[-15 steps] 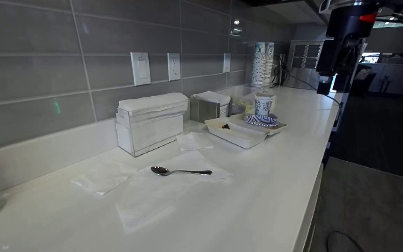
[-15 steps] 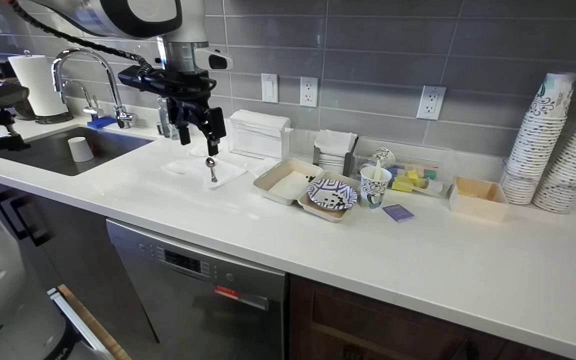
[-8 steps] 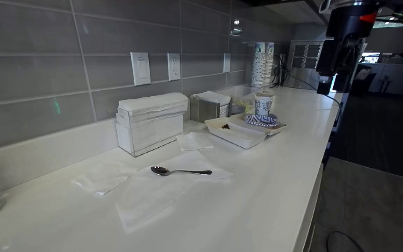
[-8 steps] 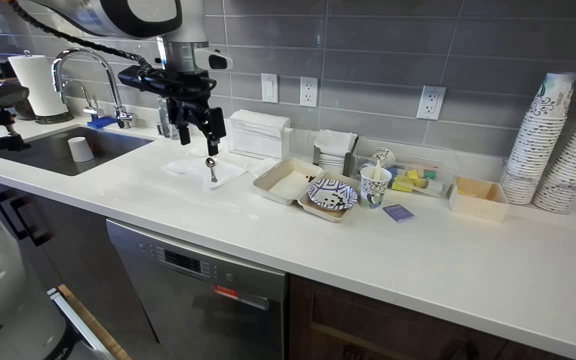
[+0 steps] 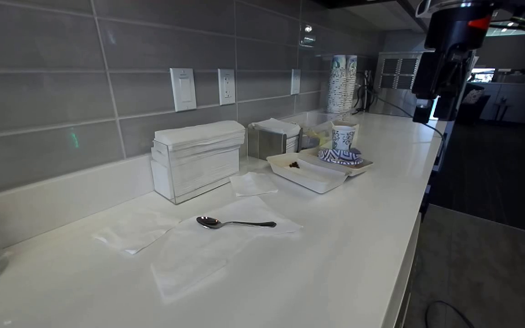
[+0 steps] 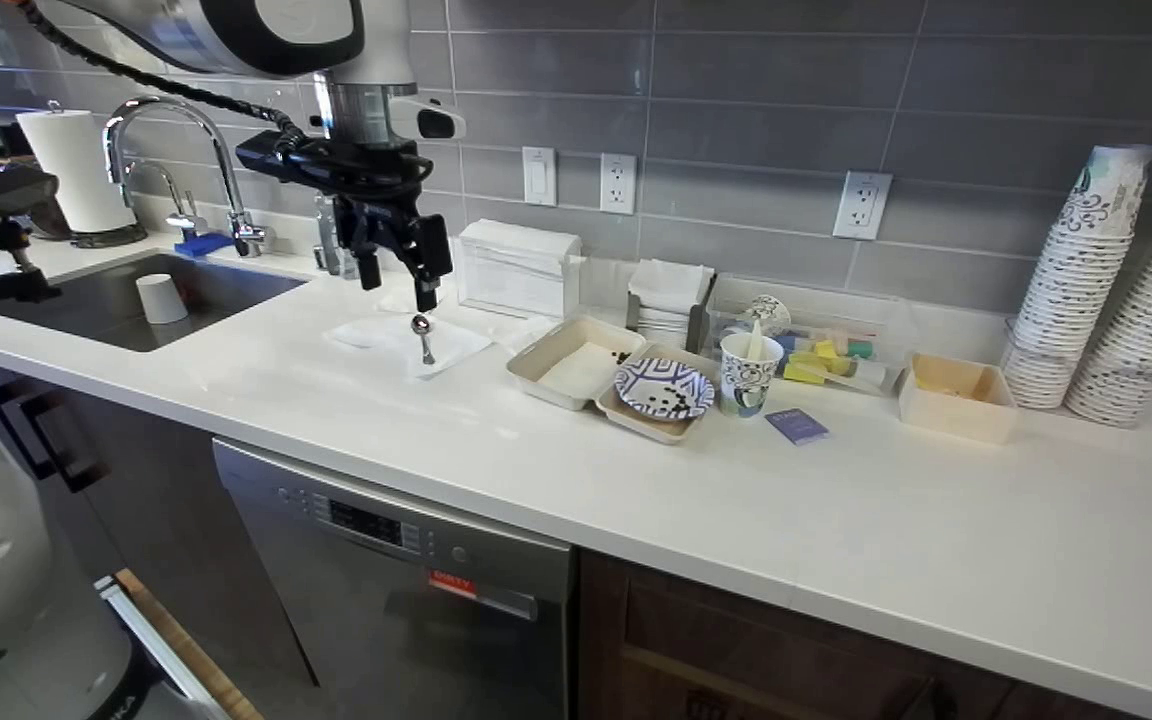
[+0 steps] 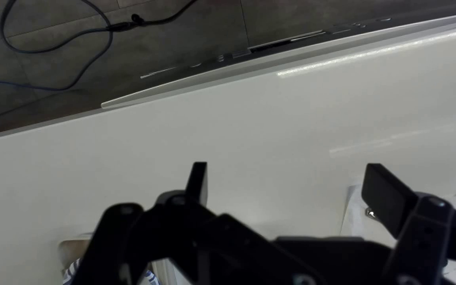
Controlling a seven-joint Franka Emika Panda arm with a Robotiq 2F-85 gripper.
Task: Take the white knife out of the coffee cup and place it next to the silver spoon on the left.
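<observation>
The coffee cup (image 6: 744, 385), white with a blue pattern, stands upright on the counter beside a patterned plate; it also shows in an exterior view (image 5: 343, 136). The white knife (image 6: 756, 341) leans in it, with only its upper end showing above the rim. The silver spoon (image 5: 235, 223) lies on a white napkin, and it also shows in an exterior view (image 6: 424, 340). In the wrist view the spoon (image 7: 370, 213) is mostly hidden behind a finger. My gripper (image 7: 285, 178) is open and empty, high above the counter; both exterior views show it (image 6: 398, 288) (image 5: 434, 116).
An open takeaway container (image 6: 546, 383) holding a patterned plate (image 6: 664, 388) lies between spoon and cup. A napkin box (image 5: 203, 159) stands at the wall. A purple packet (image 6: 796, 426), a clear bin (image 6: 896, 335) and tall cup stacks (image 6: 1076, 300) are near the cup. A sink (image 6: 126, 320) is at the far end.
</observation>
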